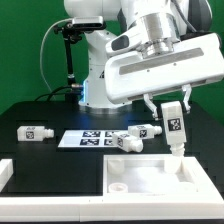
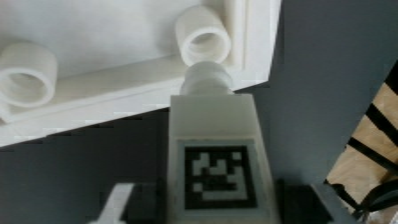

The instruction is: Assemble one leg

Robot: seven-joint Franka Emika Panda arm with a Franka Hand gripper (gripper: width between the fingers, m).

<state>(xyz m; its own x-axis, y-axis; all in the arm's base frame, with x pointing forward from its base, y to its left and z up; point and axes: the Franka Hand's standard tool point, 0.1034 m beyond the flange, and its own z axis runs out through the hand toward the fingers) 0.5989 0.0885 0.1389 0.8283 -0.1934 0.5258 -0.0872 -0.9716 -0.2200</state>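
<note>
Two-finger gripper [image 1: 170,110] pinches stubby white tagged plastic leg [image 1: 174,128] upright, lower right of exterior view, over large white rimmed panel [image 1: 160,186]'s corner socket [image 2: 205,42]; insertion and screwing seemingly remain.

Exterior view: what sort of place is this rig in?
Probably a robotics lab bench: a green backdrop, a tag-covered marker board on the black table, and a tagged white leg.

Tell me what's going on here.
The gripper holds one leg upright by its upper end, over a corner of the white rimmed panel. In the wrist view the leg's tip points at a corner socket, close to it; contact cannot be told. Spare legs lie loose by the marker board.
</note>
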